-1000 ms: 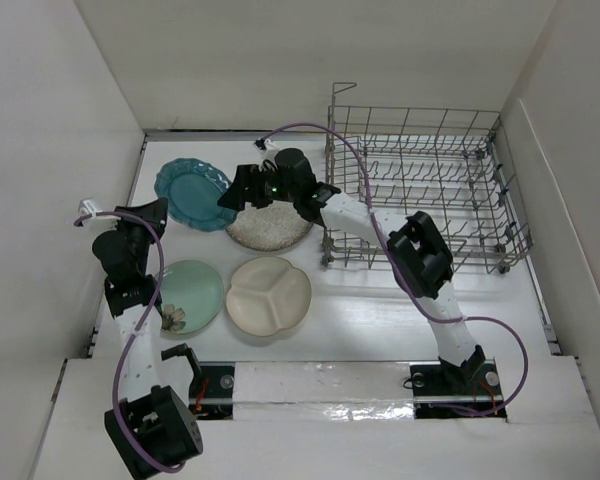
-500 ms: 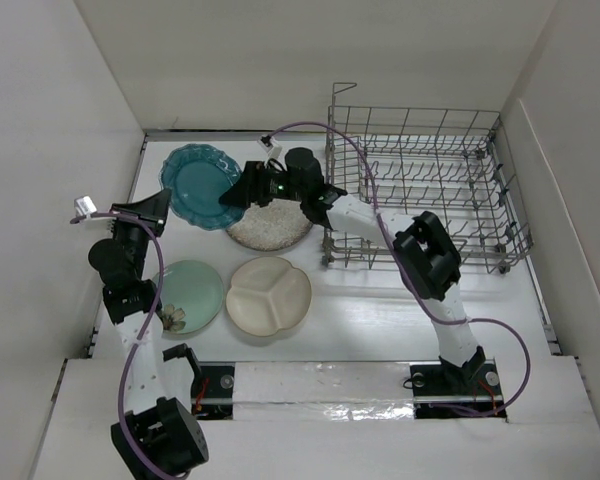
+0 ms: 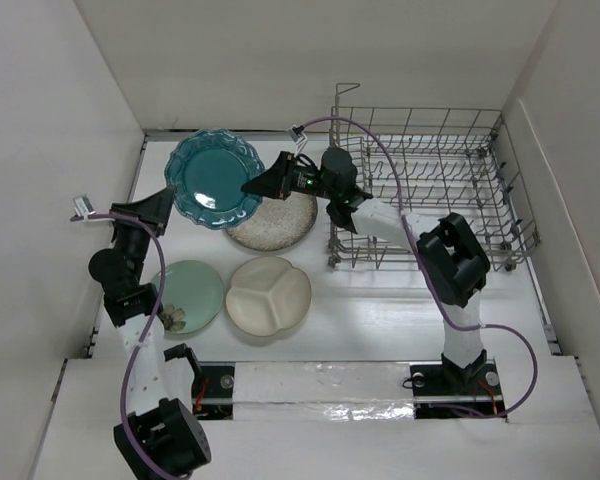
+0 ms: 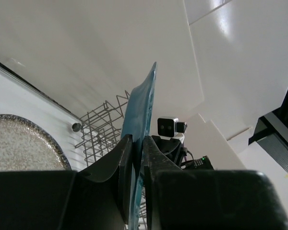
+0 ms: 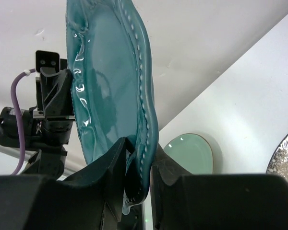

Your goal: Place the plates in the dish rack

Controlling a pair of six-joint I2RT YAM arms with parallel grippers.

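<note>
Top external view: a dark teal scalloped ceramic plate (image 3: 212, 178) hangs tilted above the white surface (image 3: 380, 310), left of the grey wire dish rack (image 3: 430, 190). The left end effector (image 3: 167, 202) and right end effector (image 3: 260, 186) pinch opposite rims. The plate looks stiff, glossy and breakable, so rim grips suit it. There is open room above the rack, but its tall wire sides need clearance.
</note>
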